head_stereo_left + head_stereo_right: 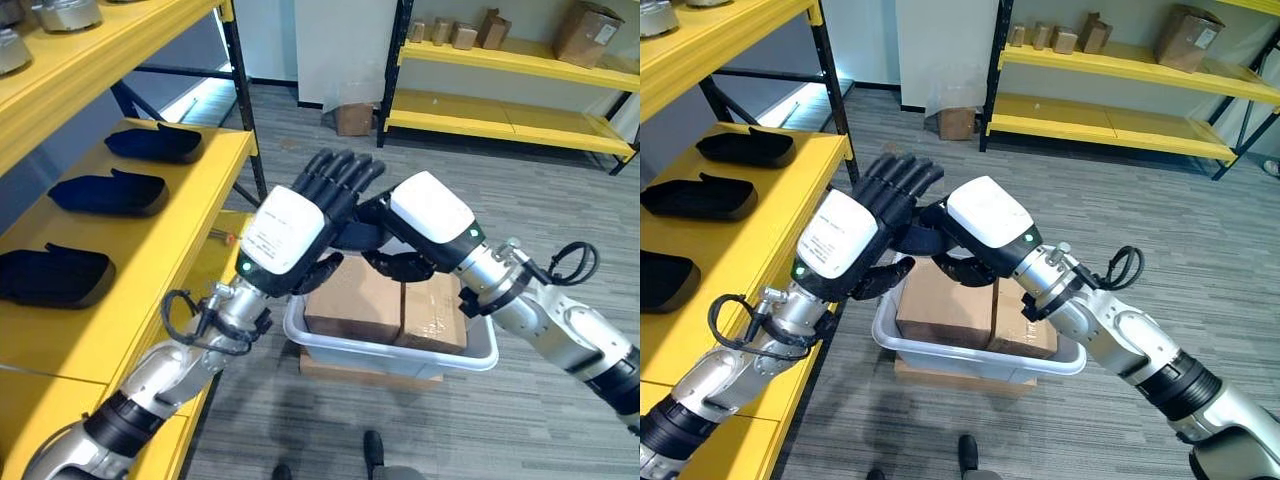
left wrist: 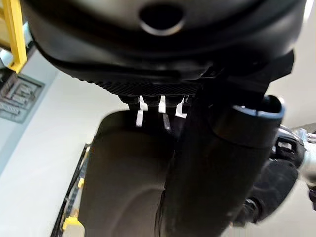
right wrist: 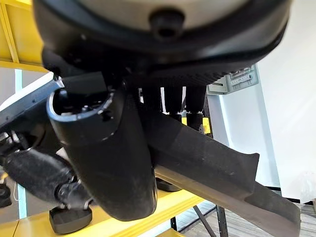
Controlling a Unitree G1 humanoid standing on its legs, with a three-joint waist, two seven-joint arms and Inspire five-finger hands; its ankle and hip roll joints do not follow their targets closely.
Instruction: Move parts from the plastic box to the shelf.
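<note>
Handing a black part across above the plastic box.

Eye views: left hand (image 1: pixel 285 235) open, right hand (image 1: pixel 425 215) closed around one dark part (image 1: pixel 925 240); best kept level, then swung to the yellow shelf (image 1: pixel 150 235) beside parts already laid (image 1: pixel 110 192). Plastic box (image 1: pixel 395 355) holding cardboard boxes (image 1: pixel 355 300). Wrist views: right thumb pinching the part (image 3: pixel 217 165).

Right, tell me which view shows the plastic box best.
The left eye view: the plastic box shows its whole front rim, with cardboard boxes inside. The right eye view shows it too, its far side hidden behind the right hand.
</note>
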